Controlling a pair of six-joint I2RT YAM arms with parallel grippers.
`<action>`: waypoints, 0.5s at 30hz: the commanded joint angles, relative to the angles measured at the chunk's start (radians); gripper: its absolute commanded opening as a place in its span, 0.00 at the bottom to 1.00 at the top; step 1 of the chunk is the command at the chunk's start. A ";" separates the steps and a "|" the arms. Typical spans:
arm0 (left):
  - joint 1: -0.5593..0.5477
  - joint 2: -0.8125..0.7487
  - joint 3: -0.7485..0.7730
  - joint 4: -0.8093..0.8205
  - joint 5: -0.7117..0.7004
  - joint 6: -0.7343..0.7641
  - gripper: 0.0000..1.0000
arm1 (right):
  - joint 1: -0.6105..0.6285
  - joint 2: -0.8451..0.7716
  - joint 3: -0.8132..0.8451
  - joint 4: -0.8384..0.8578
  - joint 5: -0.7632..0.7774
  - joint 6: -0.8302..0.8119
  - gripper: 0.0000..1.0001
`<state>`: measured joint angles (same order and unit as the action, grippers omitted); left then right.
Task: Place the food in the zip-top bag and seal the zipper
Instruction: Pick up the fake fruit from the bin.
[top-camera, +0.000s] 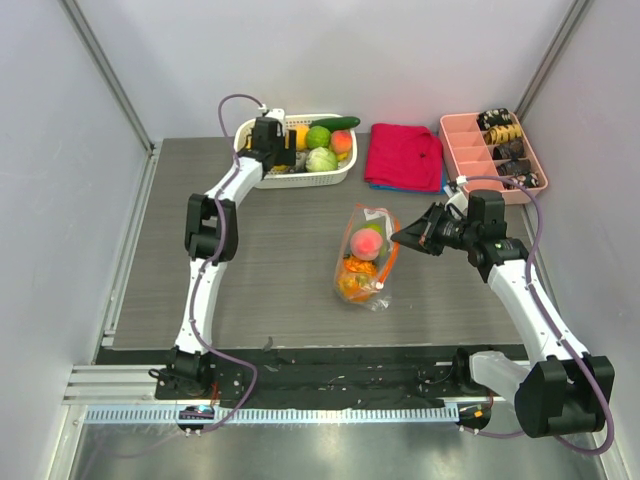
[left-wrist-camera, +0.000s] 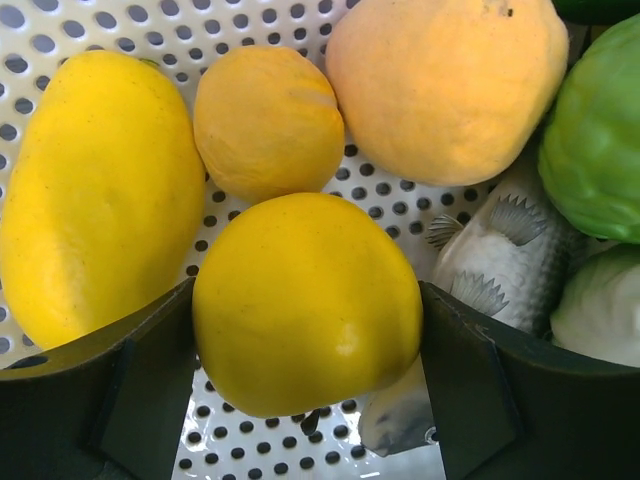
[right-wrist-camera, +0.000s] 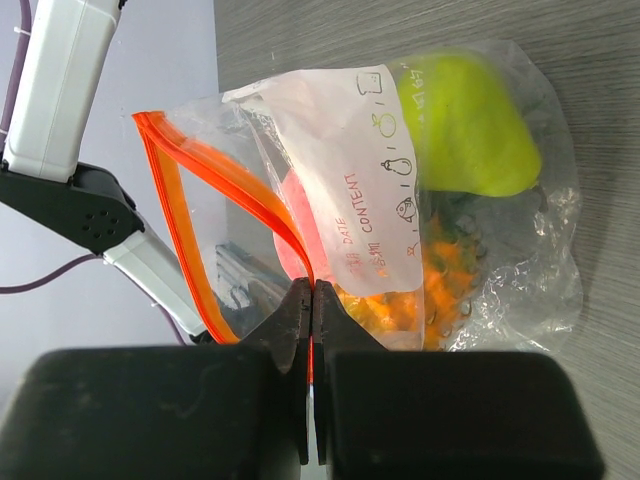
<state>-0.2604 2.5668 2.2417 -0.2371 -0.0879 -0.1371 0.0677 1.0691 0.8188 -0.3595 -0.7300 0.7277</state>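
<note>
The clear zip-top bag (top-camera: 365, 262) lies mid-table, mouth open upward. It holds a green fruit (right-wrist-camera: 465, 125), a pink one (right-wrist-camera: 293, 235) and a frilly orange one (right-wrist-camera: 440, 290). My right gripper (right-wrist-camera: 313, 290) is shut on the orange-red zipper strip (right-wrist-camera: 215, 185) at the mouth edge; it also shows in the top view (top-camera: 398, 236). My left gripper (left-wrist-camera: 305, 330) is down in the white basket (left-wrist-camera: 80, 20), its fingers pressed against both sides of a round yellow fruit (left-wrist-camera: 305, 300). From above it is over the basket's left end (top-camera: 272, 150).
The basket (top-camera: 300, 181) at the back also holds a long yellow fruit (left-wrist-camera: 90, 190), a small orange one (left-wrist-camera: 265, 120), a pale peach one (left-wrist-camera: 445, 85), green pieces (left-wrist-camera: 600, 130) and a toy fish (left-wrist-camera: 510, 260). A red cloth (top-camera: 404, 155) and a pink compartment tray (top-camera: 470, 150) lie back right.
</note>
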 joint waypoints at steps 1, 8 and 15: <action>0.006 -0.179 0.044 -0.043 0.063 -0.027 0.73 | -0.005 -0.001 0.006 0.034 -0.003 -0.022 0.01; 0.000 -0.510 -0.050 -0.218 0.378 -0.059 0.65 | -0.005 0.003 0.026 0.034 0.003 -0.025 0.01; -0.143 -0.811 -0.231 -0.399 0.599 -0.003 0.62 | -0.003 0.008 0.026 0.027 0.001 -0.017 0.01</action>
<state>-0.2970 1.9011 2.0907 -0.4931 0.3145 -0.1753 0.0677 1.0725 0.8188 -0.3595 -0.7284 0.7170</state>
